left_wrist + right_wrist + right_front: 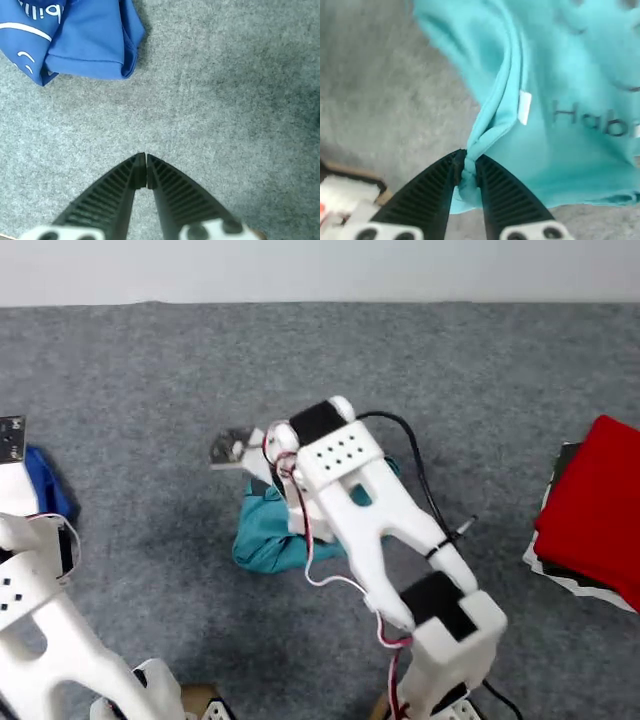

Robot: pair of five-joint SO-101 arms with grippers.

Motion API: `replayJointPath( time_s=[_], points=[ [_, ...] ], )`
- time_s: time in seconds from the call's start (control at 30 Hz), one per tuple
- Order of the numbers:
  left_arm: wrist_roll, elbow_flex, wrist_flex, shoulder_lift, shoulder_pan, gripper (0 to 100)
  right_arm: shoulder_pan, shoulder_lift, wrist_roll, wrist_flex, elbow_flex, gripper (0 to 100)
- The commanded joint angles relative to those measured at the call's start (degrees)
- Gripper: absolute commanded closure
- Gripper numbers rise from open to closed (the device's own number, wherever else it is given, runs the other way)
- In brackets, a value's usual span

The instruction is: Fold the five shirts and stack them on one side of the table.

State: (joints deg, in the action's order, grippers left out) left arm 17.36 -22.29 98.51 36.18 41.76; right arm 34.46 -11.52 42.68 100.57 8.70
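On the grey table [150, 390], the right gripper [466, 160] pinches the teal shirt [560, 75], the left gripper [145, 161] clenched empty.

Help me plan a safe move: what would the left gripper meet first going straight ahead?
Probably bare grey table cover; the blue shirt lies off to one side of that line.

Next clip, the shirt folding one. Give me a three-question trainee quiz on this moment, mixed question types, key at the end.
1. True or false: the right hand is shut on a bunched edge of the teal shirt.
2. What tops the pile at the table's edge in the high view? A) red shirt B) yellow towel C) white box
3. Fill in: near the shut, empty left hand lies a ___.

Key: 1 true; 2 A; 3 blue shirt.
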Motion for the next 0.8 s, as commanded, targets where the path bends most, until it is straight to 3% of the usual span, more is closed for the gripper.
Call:
replayJointPath(
  time_s=[0.0, 0.13, 0.23, 0.4, 0.6, 0.77],
  points=[
    [0.53, 0.22, -1.67, 1.05, -0.35, 100, -3.82, 5.93, 4.48, 2.24, -5.01, 98.8],
    [0.53, 0.22, -1.85, 0.79, -0.44, 100, -7.87, 5.49, 6.42, 0.13, -5.89, 97.1],
    [0.53, 0.22, -1.85, 0.79, -0.44, 100, -9.98, 5.32, 6.24, -3.03, -5.63, 88.7],
    [0.53, 0.22, -1.85, 0.79, -0.44, 100, -8.92, 5.58, -0.62, -1.8, -3.87, 82.7],
    [0.53, 0.22, -1.85, 0.79, -0.44, 100, -5.05, 4.97, -3.96, 1.19, 4.92, 86.4],
    [0.53, 0.22, -1.76, 0.79, -0.44, 100, -2.95, 0.13, -6.51, -11.12, 6.24, 96.9]
  ],
)
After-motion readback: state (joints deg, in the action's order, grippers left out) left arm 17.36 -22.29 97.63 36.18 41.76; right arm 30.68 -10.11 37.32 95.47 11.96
